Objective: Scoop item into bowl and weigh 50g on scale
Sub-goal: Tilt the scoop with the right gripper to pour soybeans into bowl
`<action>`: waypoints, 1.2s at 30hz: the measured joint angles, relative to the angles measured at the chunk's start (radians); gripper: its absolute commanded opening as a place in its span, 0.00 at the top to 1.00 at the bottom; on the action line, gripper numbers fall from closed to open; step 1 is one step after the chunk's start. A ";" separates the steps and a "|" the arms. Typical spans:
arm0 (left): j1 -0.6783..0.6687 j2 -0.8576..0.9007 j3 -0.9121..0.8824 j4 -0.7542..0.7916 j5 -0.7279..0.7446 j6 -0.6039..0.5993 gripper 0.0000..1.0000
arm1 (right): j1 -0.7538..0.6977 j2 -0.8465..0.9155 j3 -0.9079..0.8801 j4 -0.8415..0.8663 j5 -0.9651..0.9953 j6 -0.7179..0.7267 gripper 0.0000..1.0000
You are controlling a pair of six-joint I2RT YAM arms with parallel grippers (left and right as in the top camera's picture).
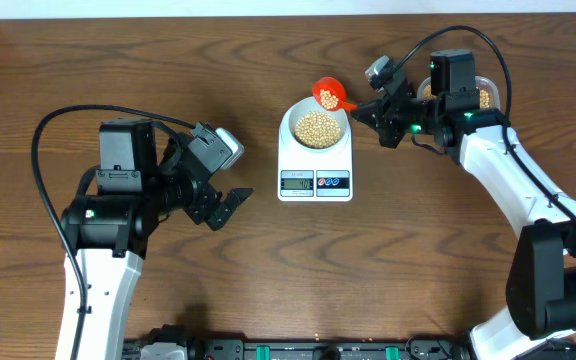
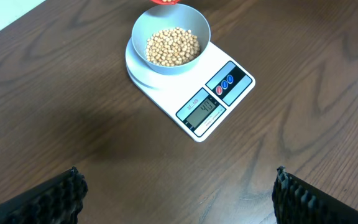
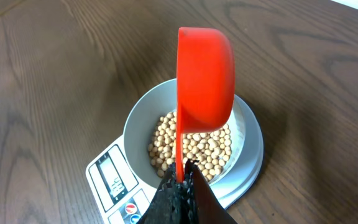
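The right end effector point(image 3: 182, 183) is clamped on the thin handle of the orange-red plastic scoop point(image 3: 205, 78), which is tipped on its side above the small round pale blue bowl point(image 3: 137, 127); we judge this lets the tan round beans point(image 3: 197, 149) fall inside. The bowl, partly filled, sits at the back end of the flat white digital scale point(image 2: 229, 81). The left end effector point(image 1: 228, 207), spread wide and empty, hovers over the brown wooden bench point(image 1: 268, 290), with open room left and front of the scale.

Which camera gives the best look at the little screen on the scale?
The left wrist view: the display faces it, large and unblocked. Overhead shows it tiny; the right wrist view catches it slanted at the bottom edge.
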 measured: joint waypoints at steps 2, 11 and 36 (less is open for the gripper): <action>0.000 0.000 0.000 0.000 0.000 0.000 0.02 | 0.000 0.000 0.000 0.000 0.000 0.000 0.99; 0.000 0.000 0.000 0.000 0.000 0.000 0.02 | 0.000 0.000 0.000 0.000 0.000 0.000 0.99; 0.000 0.000 0.000 0.000 0.000 0.000 0.02 | 0.014 0.000 0.000 -0.003 0.026 -0.003 0.99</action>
